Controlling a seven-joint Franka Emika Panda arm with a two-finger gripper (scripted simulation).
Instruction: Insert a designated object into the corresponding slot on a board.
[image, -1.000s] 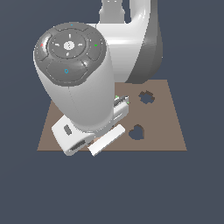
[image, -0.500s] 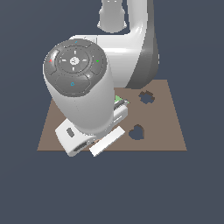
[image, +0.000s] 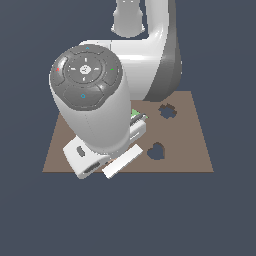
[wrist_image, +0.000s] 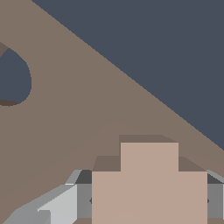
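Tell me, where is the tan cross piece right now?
The tan cross piece shows only in the wrist view, sitting between the gripper fingers just above the brown board. In the exterior view the arm hides it.

Arm shell: I see glossy white rounded links with a dark grey band along the arm (image: 162, 60).
Wrist cap: grey disc (image: 86, 75), segmented, with small red, green and cyan dots.
Flange: white bracket (image: 82, 155) with a dark oval opening.
Fingers: grey blocks (wrist_image: 83, 199) with lighter bevelled edges, from my wrist view.
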